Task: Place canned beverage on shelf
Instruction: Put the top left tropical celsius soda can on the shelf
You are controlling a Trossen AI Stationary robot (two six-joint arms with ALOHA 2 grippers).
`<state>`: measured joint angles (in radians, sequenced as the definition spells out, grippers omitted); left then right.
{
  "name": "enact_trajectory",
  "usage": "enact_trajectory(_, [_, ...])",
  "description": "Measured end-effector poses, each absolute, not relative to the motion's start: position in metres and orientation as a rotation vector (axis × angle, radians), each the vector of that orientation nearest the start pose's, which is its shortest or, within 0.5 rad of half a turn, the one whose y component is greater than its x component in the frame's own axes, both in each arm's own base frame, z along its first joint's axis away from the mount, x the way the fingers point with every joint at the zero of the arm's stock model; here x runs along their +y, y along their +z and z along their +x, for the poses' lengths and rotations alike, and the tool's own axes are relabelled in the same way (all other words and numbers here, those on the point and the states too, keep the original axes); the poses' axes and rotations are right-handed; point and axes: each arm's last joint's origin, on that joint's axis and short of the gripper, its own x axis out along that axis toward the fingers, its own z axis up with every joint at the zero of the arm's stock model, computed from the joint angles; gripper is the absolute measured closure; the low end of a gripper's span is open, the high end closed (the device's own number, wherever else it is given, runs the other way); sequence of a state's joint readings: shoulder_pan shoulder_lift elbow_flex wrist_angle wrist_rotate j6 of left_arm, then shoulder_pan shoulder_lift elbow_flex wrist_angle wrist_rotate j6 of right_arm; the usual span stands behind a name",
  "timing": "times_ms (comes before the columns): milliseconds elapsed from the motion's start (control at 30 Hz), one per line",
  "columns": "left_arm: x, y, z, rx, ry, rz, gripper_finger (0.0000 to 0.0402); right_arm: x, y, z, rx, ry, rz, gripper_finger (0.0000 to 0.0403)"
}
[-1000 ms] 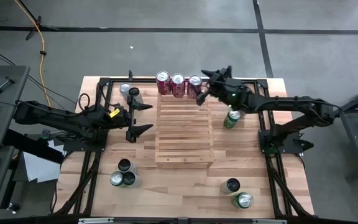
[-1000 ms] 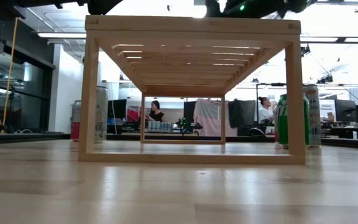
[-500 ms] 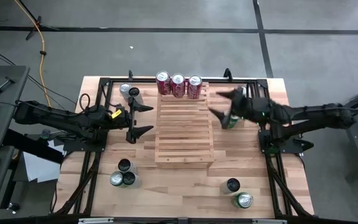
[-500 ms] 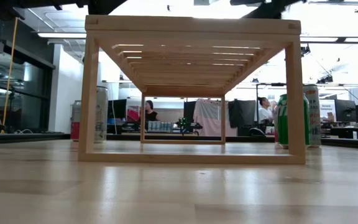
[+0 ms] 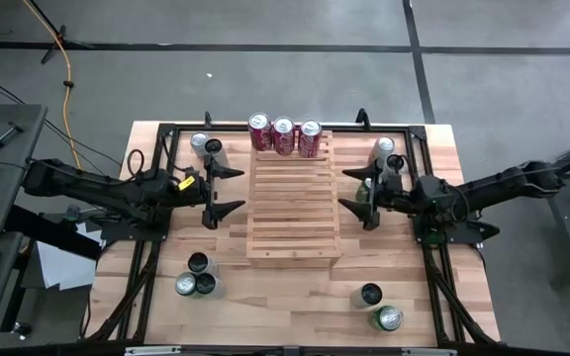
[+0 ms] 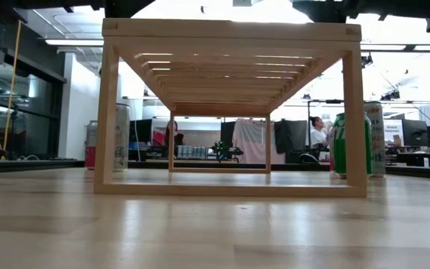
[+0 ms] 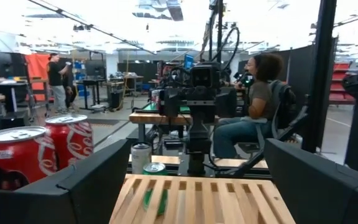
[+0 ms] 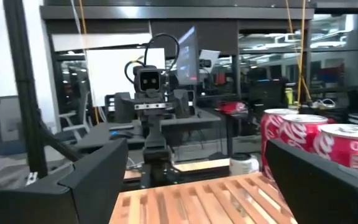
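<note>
Right gripper: fingers spread, empty, just beside the shelf's right edge.
Left gripper: fingers apart, empty, facing it across the shelf.
Red cans: three in a row on the shelf's far end, ahead-left of the right gripper.
Green can: under the right gripper, partly hidden.
Silver can: on the table beyond the right gripper.
Other cans: grouped at both near corners.

A: Item, setting: open-plan robotics lab or workshop

B: Evidence listed?

A: Grey concrete floor; ceiling strip lights; rows of workbenches with monitors; seated person at a desk; standing person; second camera-topped robot rig; orange cable across the floor
</note>
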<state>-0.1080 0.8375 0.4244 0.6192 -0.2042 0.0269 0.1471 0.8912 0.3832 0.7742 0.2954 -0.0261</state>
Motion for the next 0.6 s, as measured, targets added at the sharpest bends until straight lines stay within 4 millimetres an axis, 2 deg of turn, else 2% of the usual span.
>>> enact_trajectory(200, [-0.029, 0.275, 0.182, -0.183, 0.149, 0.003, 0.0038, 0.020, 0.272, 0.189, -0.273, -0.133, 0.034, 0.0036])
enact_trajectory(367, [-0.040, 0.280, 0.168, -0.175, 0.230, 0.060, 0.0038, 0.020, 0.272, 0.189, -0.274, -0.133, 0.036, 0.0036])
enact_trajectory(500, [-0.040, 0.282, 0.156, -0.143, 0.370, 0.066, 0.0038, 0.020, 0.272, 0.189, -0.275, -0.131, 0.049, 0.0036])
enact_trajectory(600, [-0.034, 0.279, 0.149, -0.079, 0.589, 0.052, 0.0038, 0.020, 0.272, 0.189, -0.269, -0.129, 0.058, 0.0036])
